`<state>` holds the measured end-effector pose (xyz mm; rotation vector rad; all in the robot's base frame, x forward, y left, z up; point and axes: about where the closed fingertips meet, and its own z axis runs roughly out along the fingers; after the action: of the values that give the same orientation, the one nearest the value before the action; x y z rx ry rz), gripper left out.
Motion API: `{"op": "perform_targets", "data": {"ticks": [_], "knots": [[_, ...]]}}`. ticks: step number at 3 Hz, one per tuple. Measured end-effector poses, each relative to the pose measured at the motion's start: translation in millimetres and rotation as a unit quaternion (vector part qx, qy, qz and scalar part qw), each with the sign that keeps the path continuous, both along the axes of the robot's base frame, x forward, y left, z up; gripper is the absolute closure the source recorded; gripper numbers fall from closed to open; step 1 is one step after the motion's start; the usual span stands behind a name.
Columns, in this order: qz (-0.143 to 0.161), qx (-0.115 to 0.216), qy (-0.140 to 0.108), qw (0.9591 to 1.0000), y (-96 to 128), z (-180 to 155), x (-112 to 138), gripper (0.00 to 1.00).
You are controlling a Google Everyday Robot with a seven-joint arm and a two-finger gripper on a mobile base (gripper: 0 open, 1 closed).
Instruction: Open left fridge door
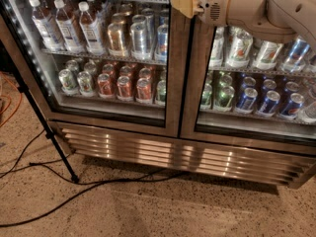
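The left fridge door (98, 58) is a glass pane in a brushed steel frame, with a dotted white LED strip (22, 38) down its left side. It stands closed, flush with the right door. Behind the glass are bottles on the upper shelf and cans on the lower one. My gripper (180, 4), tan-tipped on a beige arm reaching in from the upper right, sits at the top of the steel upright (178, 73) where the two doors meet. It is on or just in front of the left door's right frame; whether it touches the frame does not show.
The right door (256, 68) shows green and blue cans. A steel louvred grille (173, 154) runs along the fridge's base. A black stand leg (47, 130) slants across the fridge's left corner. Black cables (94, 186) and an orange cable (11, 102) lie on the speckled floor.
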<state>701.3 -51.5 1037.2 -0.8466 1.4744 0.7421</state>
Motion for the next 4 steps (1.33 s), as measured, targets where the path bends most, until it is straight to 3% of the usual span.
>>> {"op": "perform_targets", "data": {"ticks": [4], "knots": [[0.017, 0.018, 0.007, 0.9997, 2.7, 5.5, -3.7, 1.00]]}}
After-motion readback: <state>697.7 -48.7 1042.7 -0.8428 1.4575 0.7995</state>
